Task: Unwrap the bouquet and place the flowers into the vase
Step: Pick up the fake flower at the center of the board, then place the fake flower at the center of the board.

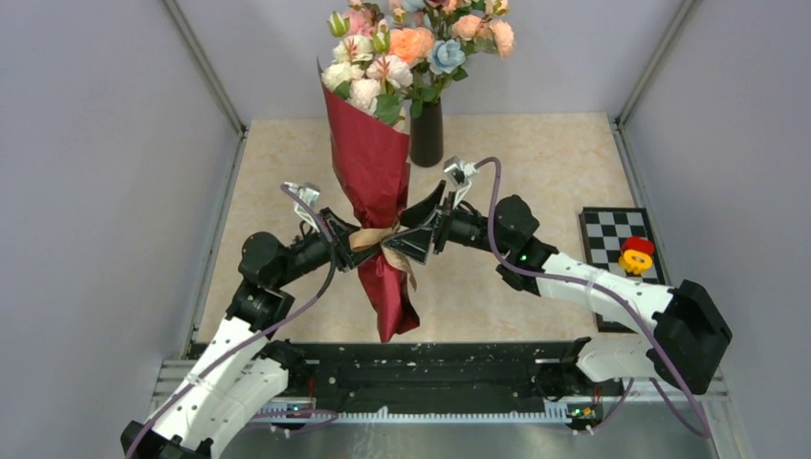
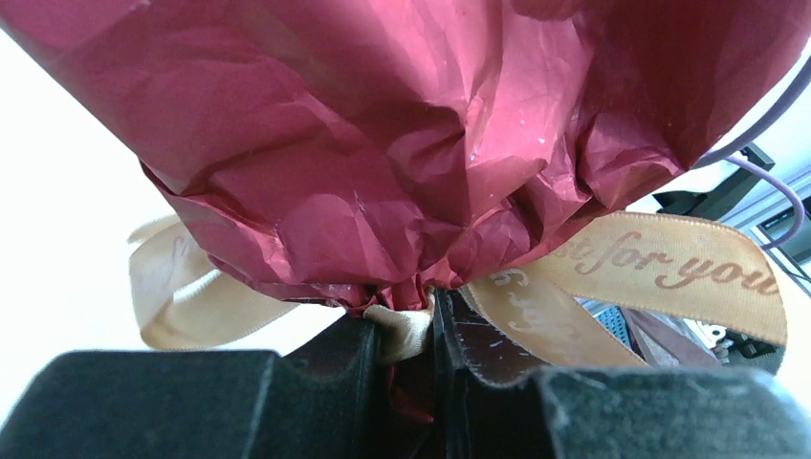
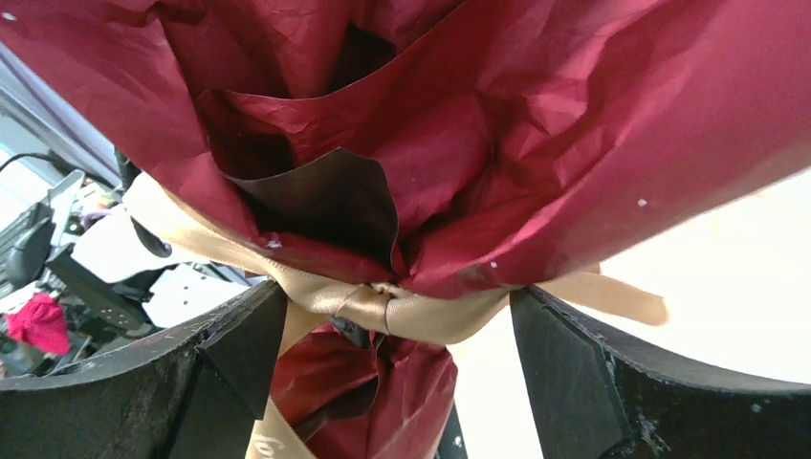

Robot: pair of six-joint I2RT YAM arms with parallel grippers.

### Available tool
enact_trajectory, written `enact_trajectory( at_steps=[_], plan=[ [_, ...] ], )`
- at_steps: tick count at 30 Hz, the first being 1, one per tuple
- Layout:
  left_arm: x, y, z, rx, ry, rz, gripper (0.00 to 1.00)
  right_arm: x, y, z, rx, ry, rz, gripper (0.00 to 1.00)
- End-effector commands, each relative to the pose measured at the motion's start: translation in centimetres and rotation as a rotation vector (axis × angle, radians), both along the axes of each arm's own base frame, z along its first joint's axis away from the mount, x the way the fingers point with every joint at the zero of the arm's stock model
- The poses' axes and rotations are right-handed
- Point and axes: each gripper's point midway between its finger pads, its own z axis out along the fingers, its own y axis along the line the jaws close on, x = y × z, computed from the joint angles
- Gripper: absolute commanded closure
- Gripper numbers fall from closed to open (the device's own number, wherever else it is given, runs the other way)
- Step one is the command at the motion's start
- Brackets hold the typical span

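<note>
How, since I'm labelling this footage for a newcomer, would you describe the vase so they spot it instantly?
Find the beige table and look to its far edge, just right of the maroon bouquet. There stands the vase: slim, black, the only container, with peach and blue blooms above its neck.

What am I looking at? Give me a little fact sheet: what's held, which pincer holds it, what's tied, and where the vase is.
Bouquet: dark red paper cone, still wrapped, pale flowers at its wide end
Ribbon: tan, still tied round the cone's waist
Left pincer: shut on the bouquet at the ribbon
Right pincer: open, a finger on either side of the waist
Vase: black, at the far side of the table, bright blooms above it
</note>
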Motion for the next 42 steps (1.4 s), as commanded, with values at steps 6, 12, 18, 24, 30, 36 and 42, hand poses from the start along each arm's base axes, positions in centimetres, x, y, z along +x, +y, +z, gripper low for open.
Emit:
enact_trajectory(
  at_steps=[6,12,18,24,30,36,42],
  plan=[
    [-2.6,0.0,6.0,-0.058,-0.232,-0.069,0.88,-2.3,2.4,6.2,0.165,-0.094,0.115,0.12],
    [-3.0,-0.2,5.8,-0.058,-0.231,-0.088,0.89,-1.7,2.3,7.6,0.228,-0.076,0.083,0.15],
    [-3.5,-0.6,5.3,-0.051,-0.220,-0.124,0.90,-1.1,2.2,8.9,0.272,-0.070,0.056,0.17],
    [-3.8,-1.0,4.9,-0.043,-0.212,-0.153,0.91,-0.5,2.2,9.3,0.301,-0.034,0.031,0.31],
    [-3.7,-1.5,4.1,-0.025,-0.191,-0.175,0.89,-0.5,1.9,9.3,0.314,-0.031,0.021,0.55],
    [-2.3,-1.3,2.8,0.064,-0.157,-0.110,0.65,-0.8,1.2,9.3,0.308,-0.070,0.004,0.78],
    [-0.5,0.5,0.2,0.220,-0.103,0.041,0.02,-0.5,-0.4,9.0,0.202,-0.166,-0.097,0.94]
  ],
)
